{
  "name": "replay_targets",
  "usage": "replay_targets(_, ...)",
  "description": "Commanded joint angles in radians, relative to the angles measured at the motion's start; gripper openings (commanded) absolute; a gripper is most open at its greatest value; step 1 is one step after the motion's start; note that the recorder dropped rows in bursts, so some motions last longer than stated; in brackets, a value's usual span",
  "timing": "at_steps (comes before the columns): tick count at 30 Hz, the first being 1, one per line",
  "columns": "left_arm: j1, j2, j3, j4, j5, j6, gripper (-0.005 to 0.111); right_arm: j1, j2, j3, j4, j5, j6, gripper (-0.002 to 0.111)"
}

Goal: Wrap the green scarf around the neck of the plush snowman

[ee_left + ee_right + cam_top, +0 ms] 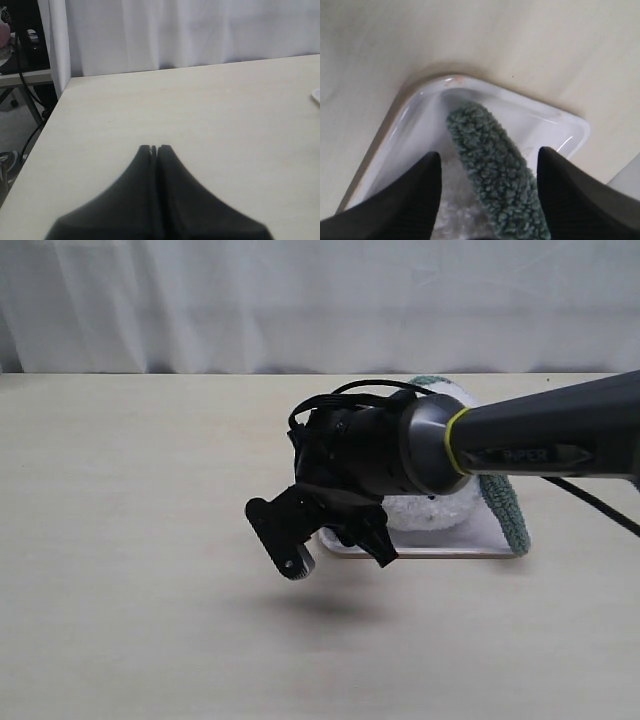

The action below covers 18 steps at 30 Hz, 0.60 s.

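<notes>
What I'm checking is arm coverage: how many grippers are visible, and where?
2. The right gripper, open, straddles the green scarf end in the tray; the left gripper, shut, is over the table.

Free table (120, 540) left of tray (470, 553), right arm (540, 440) covering snowman (432, 510)

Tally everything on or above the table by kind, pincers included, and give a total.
Green scarf: 1
Plush snowman: 1
White tray: 1
Pincers: 2, the left pincer shut, the right pincer open
Total: 5
</notes>
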Motion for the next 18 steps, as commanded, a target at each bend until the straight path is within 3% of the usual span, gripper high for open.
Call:
replay_targets(1, -0.007, -0.002, 0.003, -0.001, -0.008, -0.003, 0.000, 0.003, 0.024, -0.001, -0.047, 0.012, 0.011, 0.054)
replay_targets(9, -0.007, -0.002, 0.003, -0.001, -0.008, -0.003, 0.000, 0.003, 0.091, -0.001, -0.286, 0.010, 0.171, 0.052)
replay_targets(14, -0.007, -0.002, 0.003, -0.001, -0.008, -0.003, 0.000, 0.007, 0.091, -0.001, -0.284, 0.015, 0.217, 0.004)
replay_targets(18, -0.007, -0.002, 0.003, -0.001, -0.008, -0.003, 0.000, 0.019, 0.091, -0.001, -0.284, 0.040, 0.217, 0.004)
